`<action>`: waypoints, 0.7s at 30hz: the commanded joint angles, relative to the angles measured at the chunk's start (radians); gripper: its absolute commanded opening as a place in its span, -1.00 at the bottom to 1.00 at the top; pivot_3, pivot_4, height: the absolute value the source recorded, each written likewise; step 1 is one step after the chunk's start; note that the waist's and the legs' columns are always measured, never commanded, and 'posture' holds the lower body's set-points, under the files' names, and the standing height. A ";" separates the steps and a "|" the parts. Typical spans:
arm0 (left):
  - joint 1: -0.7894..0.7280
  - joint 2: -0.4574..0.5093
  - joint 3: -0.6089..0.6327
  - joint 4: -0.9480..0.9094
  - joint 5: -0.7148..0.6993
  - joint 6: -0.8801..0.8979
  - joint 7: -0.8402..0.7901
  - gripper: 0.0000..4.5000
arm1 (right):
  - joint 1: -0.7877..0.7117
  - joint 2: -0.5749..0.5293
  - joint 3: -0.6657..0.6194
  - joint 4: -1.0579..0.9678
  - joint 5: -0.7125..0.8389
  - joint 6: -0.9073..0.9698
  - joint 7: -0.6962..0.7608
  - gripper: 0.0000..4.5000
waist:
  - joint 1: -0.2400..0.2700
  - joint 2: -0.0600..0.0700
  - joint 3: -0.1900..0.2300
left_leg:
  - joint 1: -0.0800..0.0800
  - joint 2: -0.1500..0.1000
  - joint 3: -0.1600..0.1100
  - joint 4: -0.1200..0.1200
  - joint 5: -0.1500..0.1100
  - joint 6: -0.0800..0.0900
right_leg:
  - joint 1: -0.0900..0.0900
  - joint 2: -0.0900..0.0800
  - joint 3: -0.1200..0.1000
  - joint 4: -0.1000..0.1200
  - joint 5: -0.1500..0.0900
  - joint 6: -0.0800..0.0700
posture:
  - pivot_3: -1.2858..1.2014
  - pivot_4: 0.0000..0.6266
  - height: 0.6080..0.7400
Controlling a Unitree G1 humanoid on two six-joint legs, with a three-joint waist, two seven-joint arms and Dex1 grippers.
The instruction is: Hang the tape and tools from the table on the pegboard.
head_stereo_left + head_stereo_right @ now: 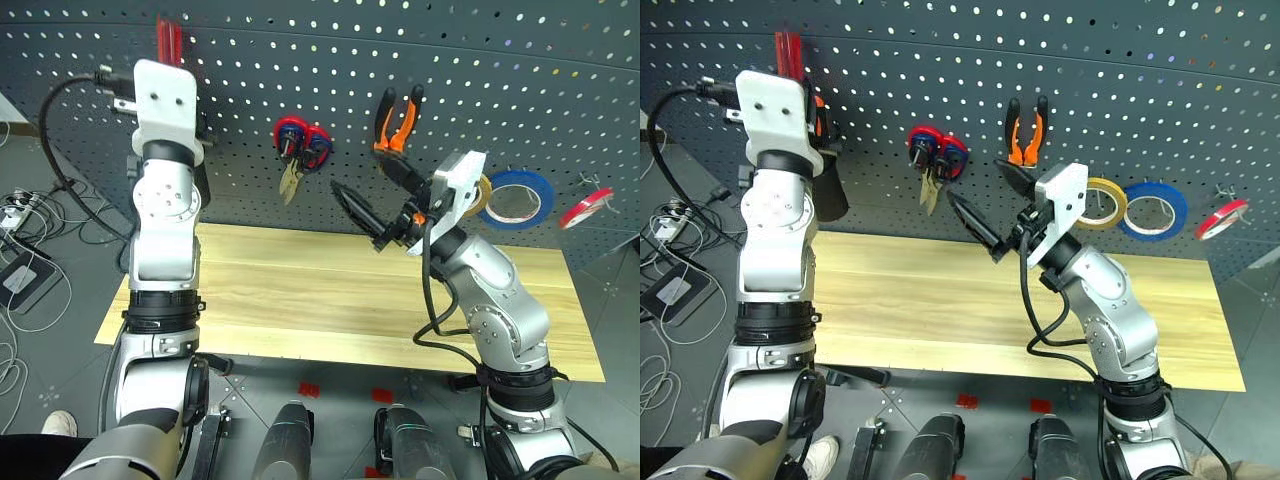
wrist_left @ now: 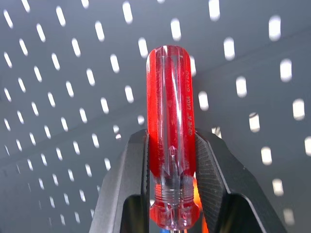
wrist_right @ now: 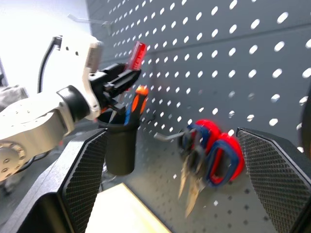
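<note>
The red-handled screwdriver (image 2: 170, 131) is squeezed between the two fingers of the left gripper (image 2: 170, 194), handle poking out past the fingertips, close to the pegboard (image 2: 58, 73). The right gripper (image 3: 170, 194) is spread wide, with nothing held.

Even, bright light; right wrist view blurred, with white glare at one side.

Head stereo pair, pegboard (image 1: 420, 50) shared
</note>
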 commanded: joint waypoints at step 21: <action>0.059 -0.018 0.068 -0.059 -0.055 0.108 0.042 0.63 | -0.008 -0.040 0.015 -0.039 0.033 0.036 0.047 1.00 | -0.014 0.000 0.000 | 0.000 0.000 -0.001 0.001 0.000 0.000 | 0.002 0.000 -0.001 0.000 0.000 0.000 | 0.15 -0.31 1.00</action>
